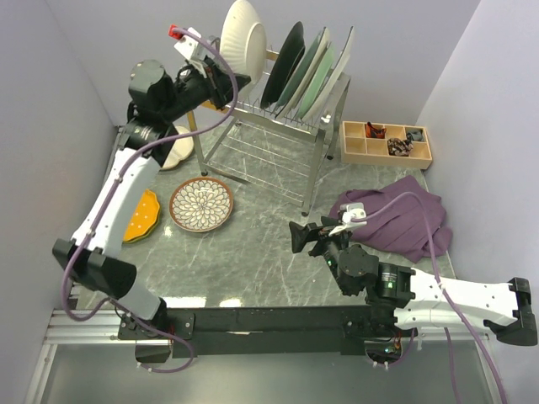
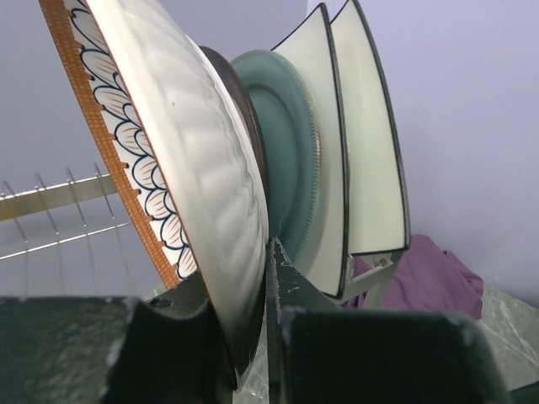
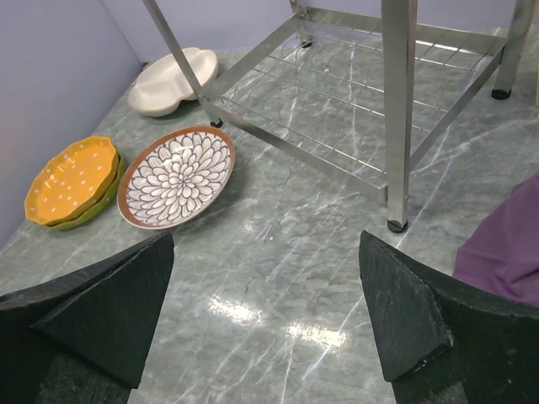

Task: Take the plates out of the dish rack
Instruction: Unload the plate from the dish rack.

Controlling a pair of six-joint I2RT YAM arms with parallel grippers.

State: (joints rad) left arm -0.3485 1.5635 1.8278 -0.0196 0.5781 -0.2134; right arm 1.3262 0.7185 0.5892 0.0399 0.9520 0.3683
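Observation:
My left gripper [image 1: 217, 74] is shut on the lower rim of a cream ribbed plate [image 1: 242, 35] with an orange-edged petal pattern on its face [image 2: 126, 143]. The plate stands upright, tilted, at the left end of the dish rack [image 1: 278, 143]. Behind it in the rack stand a dark plate [image 1: 283, 63], a grey-blue plate [image 2: 290, 143] and two white square plates [image 2: 366, 143]. On the table lie a brown petal-patterned plate [image 3: 177, 177], an orange-yellow dotted plate [image 3: 72, 178] stacked on a green one, and a cream divided plate [image 3: 173, 80]. My right gripper [image 3: 265, 320] hangs open over bare table.
A wooden compartment tray [image 1: 386, 143] sits to the right of the rack. A purple cloth [image 1: 396, 219] lies at the right, beside my right arm. Grey walls close in the table at left, back and right. The rack's chrome legs [image 3: 397, 109] stand ahead of my right gripper.

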